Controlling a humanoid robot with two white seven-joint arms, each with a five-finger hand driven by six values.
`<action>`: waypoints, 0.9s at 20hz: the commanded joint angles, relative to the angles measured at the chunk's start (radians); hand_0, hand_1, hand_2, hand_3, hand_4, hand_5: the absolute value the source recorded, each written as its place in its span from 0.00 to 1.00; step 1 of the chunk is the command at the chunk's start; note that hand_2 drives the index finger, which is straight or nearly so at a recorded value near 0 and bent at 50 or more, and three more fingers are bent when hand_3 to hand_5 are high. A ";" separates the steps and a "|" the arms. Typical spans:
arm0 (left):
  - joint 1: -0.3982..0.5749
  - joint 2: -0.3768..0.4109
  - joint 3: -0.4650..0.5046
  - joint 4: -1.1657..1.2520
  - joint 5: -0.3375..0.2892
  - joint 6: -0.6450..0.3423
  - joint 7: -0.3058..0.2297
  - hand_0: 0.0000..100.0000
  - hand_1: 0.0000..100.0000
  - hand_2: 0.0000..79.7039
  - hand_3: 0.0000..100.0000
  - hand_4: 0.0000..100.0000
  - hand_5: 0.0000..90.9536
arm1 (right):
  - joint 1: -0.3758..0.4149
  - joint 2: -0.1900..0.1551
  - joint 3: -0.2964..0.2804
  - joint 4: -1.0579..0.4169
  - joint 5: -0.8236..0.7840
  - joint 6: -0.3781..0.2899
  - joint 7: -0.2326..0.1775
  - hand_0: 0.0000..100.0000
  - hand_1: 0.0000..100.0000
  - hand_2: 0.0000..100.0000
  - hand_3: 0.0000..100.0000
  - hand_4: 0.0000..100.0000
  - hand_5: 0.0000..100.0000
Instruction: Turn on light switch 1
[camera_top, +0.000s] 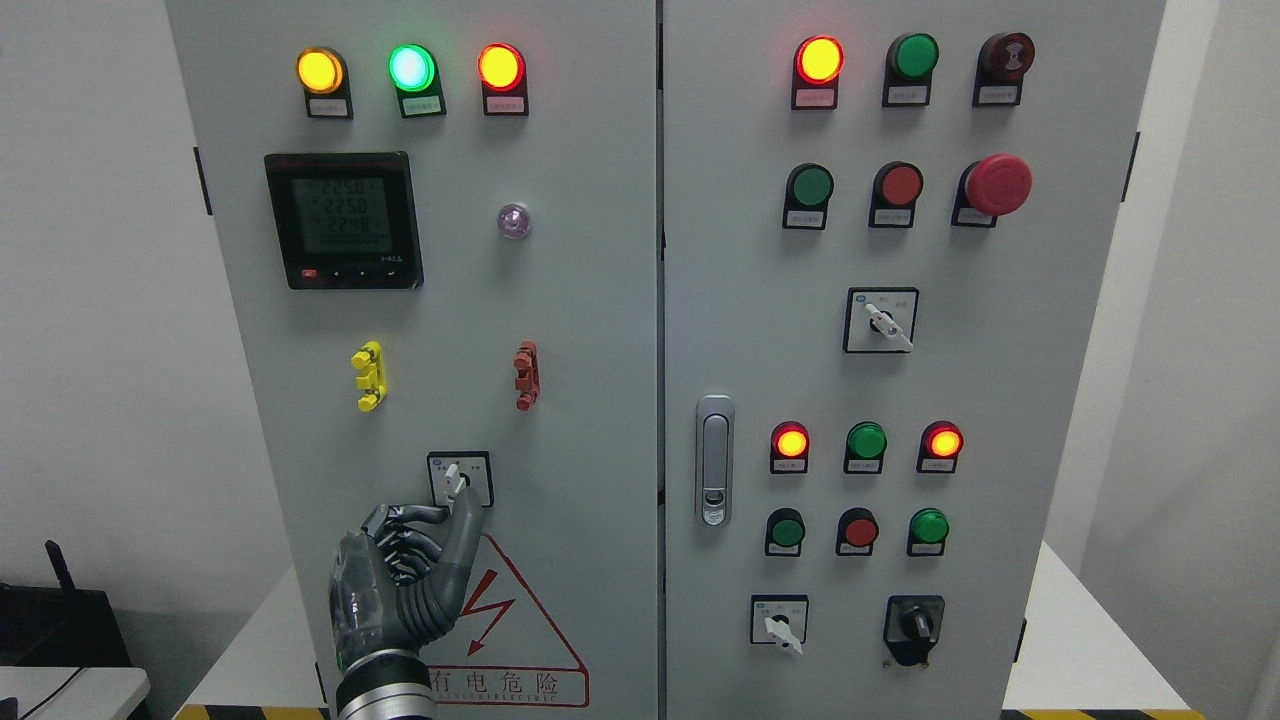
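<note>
Target switch: the rotary selector (459, 479) low on the left cabinet door (590, 400), just above the red warning triangle (505, 620); taken to be light switch 1, though its label is too small to read.
Switch position: white lever tilted, tip pointing up and slightly left of vertical. Whether that is the on or off position cannot be told.
Left hand (405, 580): rises from the bottom edge, left of middle. Thumb or forefinger extended upward, its tip touching or just under the lever's lower end; the other fingers are curled in toward the palm, holding nothing. No pinch on the lever is visible.
Right hand: out of view.
Progress: the reach appears done and contact is at or near the lever. The turn itself is judged outstanding, as nothing confirms a switched state.
Remaining: push or twist the lever to its other stop, then withdraw.
Risk: a single-finger push may slip off the narrow lever.
Surroundings, left door: yellow clip (368, 375) and red clip (526, 375) above the switch; digital meter (343, 220) higher up; amber, green and red lamps lit along the top.
Surroundings, right door: door handle (714, 460), further pilot lamps, push buttons, three more selectors and a red emergency stop (997, 185).
</note>
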 joint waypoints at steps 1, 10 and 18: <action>-0.018 0.000 -0.010 0.009 0.006 0.004 -0.005 0.08 0.43 0.66 0.86 0.88 0.84 | 0.000 0.000 0.020 0.000 -0.026 0.000 0.001 0.12 0.39 0.00 0.00 0.00 0.00; -0.026 0.000 -0.010 0.014 0.012 0.016 -0.003 0.08 0.42 0.66 0.86 0.88 0.84 | 0.000 0.000 0.020 0.000 -0.026 0.000 0.001 0.12 0.39 0.00 0.00 0.00 0.00; -0.027 0.000 -0.010 0.014 0.012 0.017 -0.002 0.11 0.39 0.67 0.87 0.88 0.84 | 0.000 0.000 0.020 0.000 -0.026 0.000 0.001 0.12 0.39 0.00 0.00 0.00 0.00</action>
